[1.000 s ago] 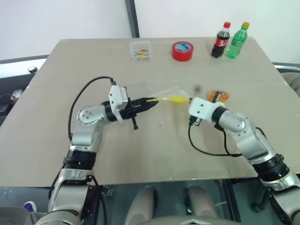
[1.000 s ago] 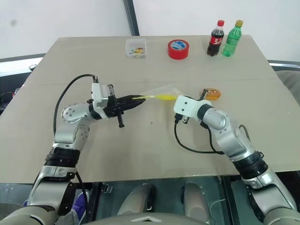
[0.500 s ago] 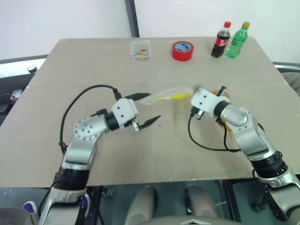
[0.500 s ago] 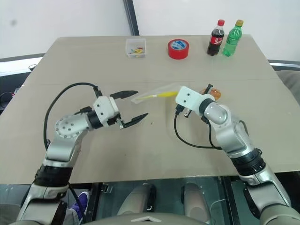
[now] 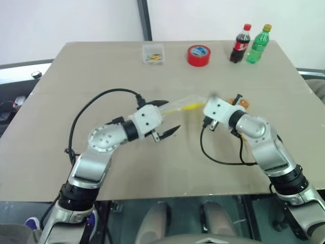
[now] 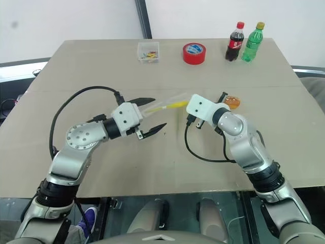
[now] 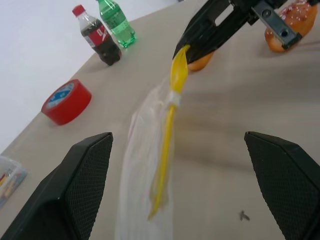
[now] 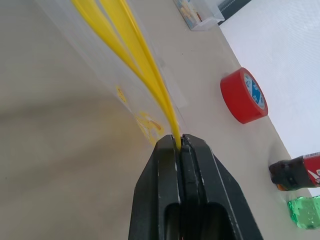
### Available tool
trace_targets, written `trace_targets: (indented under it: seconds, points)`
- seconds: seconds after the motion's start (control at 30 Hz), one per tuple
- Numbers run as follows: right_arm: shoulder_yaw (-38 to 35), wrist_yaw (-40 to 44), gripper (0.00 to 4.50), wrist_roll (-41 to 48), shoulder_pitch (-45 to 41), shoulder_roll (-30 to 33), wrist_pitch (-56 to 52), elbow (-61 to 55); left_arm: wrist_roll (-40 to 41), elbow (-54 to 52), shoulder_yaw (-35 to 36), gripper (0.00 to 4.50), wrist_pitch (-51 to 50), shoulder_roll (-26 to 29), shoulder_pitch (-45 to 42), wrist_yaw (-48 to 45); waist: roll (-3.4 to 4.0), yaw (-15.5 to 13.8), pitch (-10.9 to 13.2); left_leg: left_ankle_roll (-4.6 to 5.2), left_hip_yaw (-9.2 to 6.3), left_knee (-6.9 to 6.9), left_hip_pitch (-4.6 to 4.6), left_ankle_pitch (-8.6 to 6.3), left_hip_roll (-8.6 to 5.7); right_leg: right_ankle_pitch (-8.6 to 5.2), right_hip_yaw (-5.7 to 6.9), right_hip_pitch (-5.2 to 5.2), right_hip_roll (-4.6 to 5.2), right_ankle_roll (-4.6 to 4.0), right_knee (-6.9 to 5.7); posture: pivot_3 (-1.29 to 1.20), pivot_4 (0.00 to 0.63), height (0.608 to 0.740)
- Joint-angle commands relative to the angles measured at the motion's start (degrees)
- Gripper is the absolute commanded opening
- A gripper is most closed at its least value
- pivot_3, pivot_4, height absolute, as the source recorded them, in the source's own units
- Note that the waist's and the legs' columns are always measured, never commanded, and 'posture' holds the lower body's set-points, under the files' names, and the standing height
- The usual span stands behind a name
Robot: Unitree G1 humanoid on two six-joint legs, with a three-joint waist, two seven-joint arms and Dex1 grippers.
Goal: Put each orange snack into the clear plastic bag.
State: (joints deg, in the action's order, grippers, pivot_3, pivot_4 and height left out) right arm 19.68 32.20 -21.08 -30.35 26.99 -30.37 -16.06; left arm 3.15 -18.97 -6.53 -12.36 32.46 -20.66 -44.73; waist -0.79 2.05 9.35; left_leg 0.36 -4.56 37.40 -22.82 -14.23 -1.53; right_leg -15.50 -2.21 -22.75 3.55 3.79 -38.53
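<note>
— Spanning the gap between our two claws, the clear plastic bag [image 5: 184,104] hangs above the counter [image 5: 152,168]; our right claw [image 8: 181,142] is clenched on its yellow seal strip.
— Our left claw [image 5: 166,118] is released, fingers spread either side of the bag's free end. Two orange snacks [image 7: 292,25] lie just behind the right claw.

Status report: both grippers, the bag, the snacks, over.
Left gripper open beside the clear plastic bag. Right gripper shut on the bag's yellow seal strip. Orange snacks on table behind right gripper, unbagged.
</note>
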Motion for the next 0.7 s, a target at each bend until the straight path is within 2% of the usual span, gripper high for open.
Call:
trace_targets:
  seconds: [0.03,0.17,0.23,0.33,0.43,0.53,0.63,0.7]
  points:
    - [-0.5,0.0,0.0,-0.9,-0.4,-0.1,-0.3,-3.0,-0.1,-2.0,0.0,3.6,0.7,0.6,-0.7,0.1,0.0,0.1,0.0,0.0,0.0,0.0,0.0,0.0,0.0,0.0,0.0,0.0,0.0,0.0,0.0,0.0,0.15,0.74]
    - [-0.8,-0.2,0.0,-1.1,-0.2,-0.2,-0.5,-2.9,0.1,-1.9,-0.3,1.85,1.1,0.8,-0.7,-0.1,0.0,0.1,0.0,0.0,0.0,0.0,0.0,0.0,0.0,0.0,-0.01,-0.01,0.0,0.0,0.0,0.0,0.15,0.74]
    - [-0.9,-0.2,0.0,-1.2,0.0,-0.3,-0.6,-2.9,-0.2,-1.5,-0.7,1.29,1.8,1.1,-0.6,-0.3,0.0,0.1,0.0,0.0,0.0,0.0,0.0,0.0,0.0,0.0,0.0,-0.01,0.0,0.0,0.0,0.0,0.15,0.74]
    - [-1.2,-0.4,0.0,-1.3,0.4,-0.3,-0.8,-2.9,0.2,-1.1,-0.5,0.05,1.5,0.8,-0.7,0.0,0.0,0.1,0.0,0.0,0.0,0.0,0.0,0.0,0.0,0.0,-0.01,-0.01,0.0,0.0,0.0,0.0,0.15,0.74]
    - [-1.0,1.8,0.0,-0.5,0.7,0.8,-0.9,-3.4,-0.2,-0.1,-0.5,0.02,2.5,0.7,-0.8,0.4,0.0,0.1,0.0,0.0,0.0,0.0,0.0,0.0,0.0,0.0,0.0,0.0,0.0,0.0,0.01,0.0,0.15,0.74]
    - [-2.9,0.3,0.97,-0.1,1.5,0.0,-1.1,-4.3,-0.7,2.8,-0.1,0.0,4.7,0.1,-1.1,1.3,0.0,0.0,0.0,0.0,0.0,0.0,0.0,0.0,0.0,0.0,0.0,0.0,0.0,0.0,0.01,0.0,0.15,0.74]
    - [-5.5,0.3,2.43,1.5,4.0,-1.0,-4.8,-7.3,-0.6,7.1,0.4,0.0,10.0,-0.7,-2.3,1.4,0.0,0.0,0.0,0.0,0.0,0.0,0.0,0.0,0.0,0.0,0.0,0.0,0.0,0.0,0.0,0.0,0.15,0.74]
    - [-9.1,1.2,2.43,4.7,5.9,-2.5,-9.6,-11.1,-1.1,9.3,0.4,0.0,11.9,-0.8,-2.8,1.7,0.0,-0.2,0.0,0.0,-0.03,0.0,-0.02,0.0,0.01,0.0,0.03,0.0,0.0,0.0,0.02,0.0,0.15,0.74]
